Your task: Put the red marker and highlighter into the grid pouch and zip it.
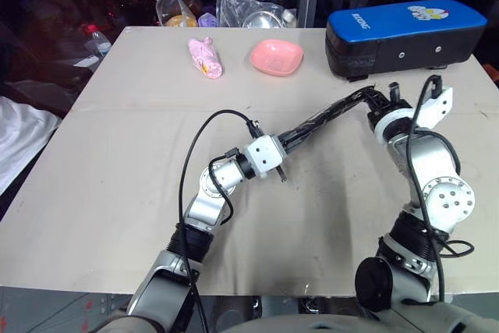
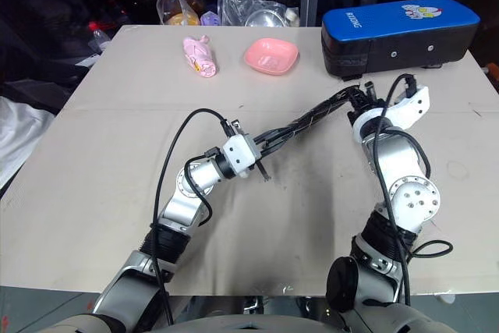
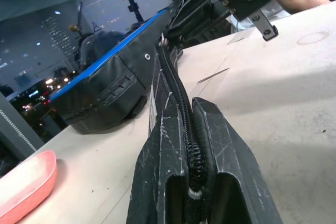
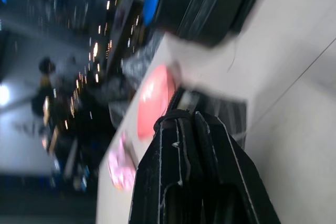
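Fingers on both arms are clamped on the flat black fabric grid pouch (image 1: 327,118), stretched taut edge-up above the beige tabletop (image 1: 117,154): the left gripper (image 1: 290,139) pinches its near end by the zipper, the right gripper (image 1: 382,100) its far end beside the big blue-and-black hard case (image 1: 405,33). Soft and floppy, I judge, so it needs tension; best held at the seam ends.

One black grid-lined fabric pouch (image 1: 327,118), stretched between two black two-fingered hands: left hand (image 1: 282,168), right hand (image 1: 380,99). One big blue-and-black hard case (image 1: 405,35). One shallow pink plastic dish (image 1: 276,57). One small pink wrapped packet (image 1: 205,58). Two crinkled clear plastic bags (image 1: 234,5) past the tabletop's (image 1: 117,161) far edge.
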Tool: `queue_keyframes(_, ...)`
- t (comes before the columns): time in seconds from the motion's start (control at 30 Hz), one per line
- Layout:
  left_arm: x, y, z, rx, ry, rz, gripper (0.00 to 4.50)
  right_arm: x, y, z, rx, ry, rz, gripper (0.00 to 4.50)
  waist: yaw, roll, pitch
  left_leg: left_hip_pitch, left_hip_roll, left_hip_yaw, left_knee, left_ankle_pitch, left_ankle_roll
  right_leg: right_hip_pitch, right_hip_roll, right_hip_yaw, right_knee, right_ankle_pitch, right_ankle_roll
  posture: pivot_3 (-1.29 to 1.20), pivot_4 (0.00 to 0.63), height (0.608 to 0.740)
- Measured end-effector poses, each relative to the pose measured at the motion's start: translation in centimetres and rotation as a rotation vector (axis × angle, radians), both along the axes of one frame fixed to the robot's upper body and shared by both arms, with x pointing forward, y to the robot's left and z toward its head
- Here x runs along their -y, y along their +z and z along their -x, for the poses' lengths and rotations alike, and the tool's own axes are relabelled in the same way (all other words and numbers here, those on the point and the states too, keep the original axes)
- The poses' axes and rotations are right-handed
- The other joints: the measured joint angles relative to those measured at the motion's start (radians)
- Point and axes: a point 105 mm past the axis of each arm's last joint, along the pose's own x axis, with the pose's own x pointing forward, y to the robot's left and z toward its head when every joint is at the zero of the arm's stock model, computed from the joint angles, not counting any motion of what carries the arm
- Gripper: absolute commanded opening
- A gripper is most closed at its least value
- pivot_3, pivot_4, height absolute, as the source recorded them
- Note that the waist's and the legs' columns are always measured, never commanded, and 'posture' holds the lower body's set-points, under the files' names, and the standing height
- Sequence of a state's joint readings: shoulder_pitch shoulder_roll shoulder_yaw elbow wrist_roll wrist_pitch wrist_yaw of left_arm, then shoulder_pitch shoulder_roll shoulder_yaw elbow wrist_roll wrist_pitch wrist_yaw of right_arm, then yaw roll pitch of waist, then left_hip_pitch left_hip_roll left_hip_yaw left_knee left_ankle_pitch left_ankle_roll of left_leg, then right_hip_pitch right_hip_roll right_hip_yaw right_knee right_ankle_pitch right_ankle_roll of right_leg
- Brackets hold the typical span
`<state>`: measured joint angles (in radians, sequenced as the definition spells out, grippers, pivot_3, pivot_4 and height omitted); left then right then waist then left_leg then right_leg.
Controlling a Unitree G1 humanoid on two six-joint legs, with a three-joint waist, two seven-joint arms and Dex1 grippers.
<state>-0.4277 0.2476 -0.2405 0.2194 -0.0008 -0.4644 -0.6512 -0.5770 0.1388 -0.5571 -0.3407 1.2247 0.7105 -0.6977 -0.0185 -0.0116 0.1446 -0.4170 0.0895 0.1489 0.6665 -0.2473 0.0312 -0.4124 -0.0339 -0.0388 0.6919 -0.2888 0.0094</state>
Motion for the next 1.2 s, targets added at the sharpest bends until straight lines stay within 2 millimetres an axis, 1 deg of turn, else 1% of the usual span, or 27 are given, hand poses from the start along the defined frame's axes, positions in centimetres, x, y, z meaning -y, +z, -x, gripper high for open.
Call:
queue_keyframes(0.13,-0.1,0.0,0.0,0.001,0.003,-0.002,0.0,1.3,0.1,-0.2,0.002,-0.081,-0.059,0.08,0.0,0.0,0.0,0.0,0.0,0.0,0.0,0.0,0.0,0.0,0.0,0.0,0.0,0.0,0.0,0.0,0.15,0.74)
queue_keyframes(0.23,-0.1,-0.2,-0.1,0.002,0.013,-0.007,0.0,1.2,0.0,-0.4,-0.004,-0.087,-0.073,0.08,-0.003,0.0,0.0,0.0,0.0,0.0,0.0,0.0,0.0,0.0,0.0,0.0,0.0,0.0,0.0,0.0,0.15,0.74)
queue_keyframes(0.3,-0.2,-0.2,-0.3,0.005,0.027,-0.011,0.0,1.0,0.1,-0.4,0.006,-0.07,-0.029,0.08,-0.002,0.0,0.0,0.0,0.001,0.0,0.0,0.0,0.0,0.0,0.0,0.0,0.0,0.0,0.0,0.0,0.15,0.74)
queue_keyframes(0.37,-0.5,-0.5,-0.6,0.005,0.044,-0.024,0.0,0.8,-0.1,-0.3,0.016,-0.032,0.057,0.63,-0.002,0.0,0.0,0.0,0.001,0.0,0.0,0.0,0.0,0.0,0.0,0.0,0.0,0.0,0.0,0.0,0.15,0.74)
queue_keyframes(0.4,-0.7,-0.6,-0.8,0.003,0.056,-0.031,0.0,0.7,-0.5,-0.1,0.011,-0.008,0.1,0.84,-0.002,0.0,0.0,0.0,0.001,0.0,0.0,0.0,0.0,0.0,0.0,0.0,0.0,0.0,0.0,0.0,0.15,0.74)
queue_keyframes(0.43,-1.2,-0.8,-1.0,0.001,0.073,-0.044,0.0,0.8,-1.4,0.1,-0.002,0.019,0.146,1.02,-0.002,0.0,0.0,0.001,0.001,0.0,0.0,0.0,0.0,0.0,0.0,0.001,0.0,0.0,0.0,0.0,0.15,0.74)
queue_keyframes(0.47,-1.2,-0.9,-1.1,0.008,0.076,-0.058,0.0,1.1,-1.7,0.3,-0.003,0.025,0.2,1.4,-0.005,0.0,0.0,0.001,0.001,0.001,-0.001,0.0,0.0,0.0,0.0,0.001,0.0,0.0,0.0,0.0,0.15,0.74)
queue_keyframes(0.5,-1.4,-0.8,-1.2,0.016,0.082,-0.067,0.38,1.3,-1.9,0.5,-0.002,0.041,0.266,1.84,-0.006,0.0,0.0,0.001,0.001,0.001,-0.001,0.0,0.0,0.0,0.0,0.001,0.0,0.0,0.0,0.0,0.15,0.74)
queue_keyframes(0.53,-1.7,-0.8,-1.3,0.023,0.085,-0.08,0.76,1.8,-2.2,0.8,0.0,0.055,0.383,2.09,-0.006,0.0,0.0,0.001,0.001,0.001,-0.001,0.0,0.0,0.0,0.0,0.001,0.0,0.0,0.0,0.0,0.15,0.74)
queue_keyframes(0.57,-1.9,-0.9,-1.3,0.026,0.081,-0.095,1.03,2.3,-2.6,1.2,-0.002,0.073,0.494,2.55,-0.006,0.0,0.0,0.001,0.001,0.001,-0.002,0.0,0.0,0.0,-0.001,0.001,-0.001,0.0,0.0,0.0,0.15,0.74)
queue_keyframes(0.6,-2.4,-1.3,-1.2,0.024,0.074,-0.129,1.46,3.1,-3.4,1.7,-0.015,0.114,0.652,3.02,-0.003,0.0,0.0,0.001,0.0,0.001,-0.003,0.0,0.0,0.0,-0.001,0.001,-0.003,0.0,0.0,0.0,0.15,0.74)
queue_keyframes(0.63,-3.3,-1.9,-1.1,0.01,0.079,-0.166,2.02,4.1,-4.3,2.3,-0.04,0.147,0.758,3.57,-0.002,0.0,0.0,0.001,0.001,0.001,-0.004,0.0,0.0,0.0,-0.001,0.001,-0.004,0.0,0.0,0.0,0.15,0.74)
queue_keyframes(0.67,-4.0,-2.6,-1.0,-0.017,0.078,-0.19,2.49,4.9,-5.4,3.0,-0.052,0.196,0.85,4.02,-0.003,0.0,0.0,0.001,0.001,0.002,-0.004,0.0,0.0,0.0,0.0,0.002,-0.004,0.0,0.0,0.0,0.15,0.74)
queue_keyframes(0.7,-4.3,-3.0,-0.8,-0.037,0.073,-0.194,2.84,5.1,-6.0,3.4,-0.053,0.241,0.911,4.39,-0.003,0.001,0.0,0.002,0.001,0.003,-0.005,0.0,0.0,0.0,0.0,0.002,-0.005,0.0,0.0,0.0,0.15,0.74)
queue_keyframes(0.73,-4.3,-3.4,-0.5,-0.063,0.061,-0.193,3.41,5.3,-6.6,3.9,-0.042,0.301,0.986,4.49,-0.002,0.001,0.0,0.002,0.0,0.003,-0.006,0.0,0.0,0.0,0.0,0.002,-0.006,0.0,0.0,0.0,0.15,0.74)
queue_keyframes(0.77,-4.6,-4.1,0.2,-0.116,0.04,-0.182,3.77,5.7,-7.2,4.7,-0.013,0.384,1.085,4.49,-0.001,0.001,0.0,0.002,0.001,0.003,-0.007,0.0,0.0,0.0,0.0,0.002,-0.007,0.0,0.0,0.0,0.15,0.74)
queue_keyframes(0.8,-4.8,-4.4,0.5,-0.136,0.035,-0.181,4.17,5.9,-7.4,4.9,-0.008,0.409,1.107,4.49,-0.002,0.0,0.0,0.002,0.001,0.003,-0.008,0.0,0.0,0.0,0.0,0.002,-0.009,0.0,0.0,0.0,0.15,0.74)
queue_keyframes(0.83,-5.3,-5.2,1.0,-0.205,0.032,-0.167,4.48,6.2,-7.7,5.3,0.016,0.446,1.139,4.49,-0.003,0.0,0.0,0.002,0.001,0.003,-0.008,0.0,0.0,0.001,0.001,0.002,-0.01,0.0,0.001,0.0,0.15,0.74)
queue_keyframes(0.93,-7.2,-6.5,2.9,-0.397,0.035,-0.109,4.48,6.9,-8.8,6.6,0.108,0.572,1.204,4.49,-0.001,0.0,0.0,0.002,0.002,0.003,-0.009,0.0,0.0,0.001,0.001,0.002,-0.011,0.0,0.001,0.0,0.15,0.74)
queue_keyframes(0.97,-8.4,-6.9,3.6,-0.465,0.056,-0.097,4.48,7.1,-9.1,7.1,0.159,0.621,1.222,4.49,-0.001,0.0,0.0,0.003,0.002,0.003,-0.009,0.0,0.0,0.001,0.001,0.002,-0.011,0.0,0.001,0.0,0.15,0.74)
queue_keyframes(1.03,-9.9,-7.1,4.2,-0.538,0.091,-0.074,4.48,7.4,-9.5,7.6,0.223,0.673,1.239,4.49,0.002,0.0,0.0,0.003,0.001,0.003,-0.009,0.0,0.0,0.001,0.001,0.002,-0.011,0.0,0.001,0.0,0.15,0.74)
queue_keyframes(1.07,-10.2,-7.0,4.5,-0.559,0.1,-0.064,4.48,7.4,-9.5,7.8,0.253,0.691,1.243,4.49,0.004,0.0,0.0,0.003,0.001,0.003,-0.009,0.0,0.0,0.001,0.001,0.002,-0.012,0.0,0.001,0.0,0.15,0.74)
queue_keyframes(1.1,-10.8,-6.9,5.3,-0.6,0.115,-0.041,4.48,7.7,-9.6,8.3,0.309,0.733,1.247,4.49,0.005,0.0,0.0,0.003,0.001,0.003,-0.009,0.0,0.0,0.002,0.0,0.002,-0.013,0.0,0.001,0.0,0.15,0.74)
queue_keyframes(1.2,-11.6,-7.3,6.3,-0.668,0.155,-0.021,4.49,8.6,-10.4,9.0,0.331,0.814,1.249,4.49,0.009,0.0,0.0,0.003,0.0,0.003,-0.009,0.0,0.001,0.003,0.0,0.002,-0.013,0.0,0.001,0.0,0.15,0.74)
